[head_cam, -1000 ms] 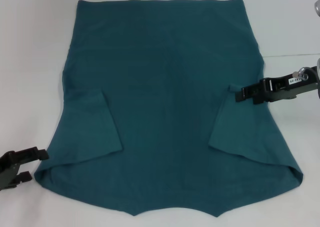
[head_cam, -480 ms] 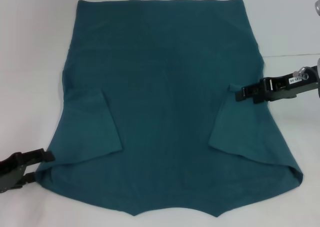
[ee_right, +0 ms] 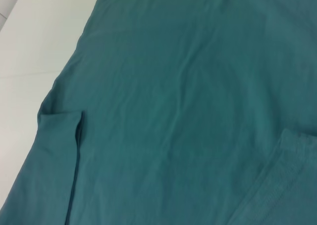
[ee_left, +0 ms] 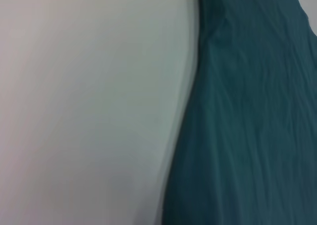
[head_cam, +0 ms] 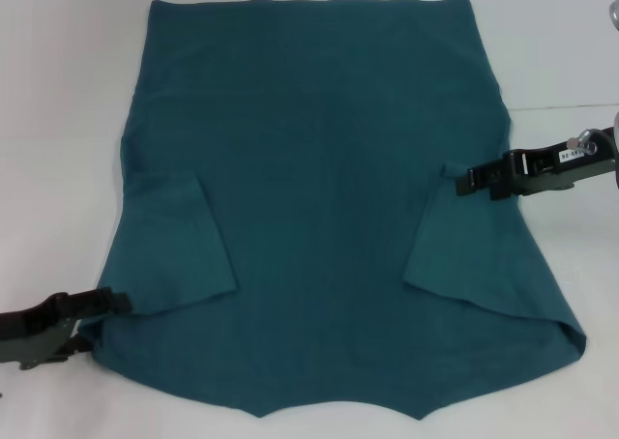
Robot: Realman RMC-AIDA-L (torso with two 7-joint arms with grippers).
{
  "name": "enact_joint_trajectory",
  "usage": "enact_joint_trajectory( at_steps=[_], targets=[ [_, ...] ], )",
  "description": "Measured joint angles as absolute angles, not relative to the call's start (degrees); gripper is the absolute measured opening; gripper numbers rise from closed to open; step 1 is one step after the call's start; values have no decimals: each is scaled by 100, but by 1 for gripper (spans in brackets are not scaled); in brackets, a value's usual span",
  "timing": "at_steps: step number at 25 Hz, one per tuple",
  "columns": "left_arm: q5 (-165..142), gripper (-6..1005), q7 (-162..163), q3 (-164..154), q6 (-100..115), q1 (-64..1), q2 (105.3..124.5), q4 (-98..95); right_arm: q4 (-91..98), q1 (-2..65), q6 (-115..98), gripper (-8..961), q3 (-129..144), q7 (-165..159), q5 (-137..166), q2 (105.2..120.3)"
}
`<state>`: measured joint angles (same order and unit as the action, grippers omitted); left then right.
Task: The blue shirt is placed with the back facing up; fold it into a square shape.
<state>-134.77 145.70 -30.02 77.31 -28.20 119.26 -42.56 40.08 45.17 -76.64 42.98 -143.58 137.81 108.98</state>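
Observation:
The blue shirt point(head_cam: 319, 217) lies flat on the white table, plain side up, with both sleeves folded inward onto the body. My left gripper point(head_cam: 97, 323) is open at the shirt's near left corner, its upper finger just over the cloth edge. My right gripper point(head_cam: 462, 181) reaches in from the right, its tip resting over the inner corner of the folded right sleeve point(head_cam: 455, 255). The left wrist view shows the shirt point(ee_left: 247, 126) edge against bare table. Cloth of the shirt point(ee_right: 188, 111) fills the right wrist view, with a folded sleeve seam at one side.
White table point(head_cam: 58, 120) surrounds the shirt on the left and right. The folded left sleeve point(head_cam: 189, 255) lies on the body. A metal fixture point(head_cam: 613, 12) shows at the far right edge.
My left gripper has slid right along the table until it reaches the shirt's near left corner. The right gripper has stayed almost still over the folded right sleeve.

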Motion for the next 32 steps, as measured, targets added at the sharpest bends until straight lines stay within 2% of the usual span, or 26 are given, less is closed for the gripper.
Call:
enact_joint_trajectory(
  at_steps=[12,22,32],
  targets=[
    [-13384,874,14558,-2994,7915,-3008,11929,-4140,4008,4517,-7657,687,4298,-14331,13781,10898],
    [-13368,874,14739,-2789,8596,-2807,11955,-4154,4008,4518,-7610,686,4298,-14313,13781,10898],
    [-13367,874,14837,-2779,7928,-2880,11975,-3956,4002,4492,-7542,687,4298,-14275,13781,10898]
  ],
)
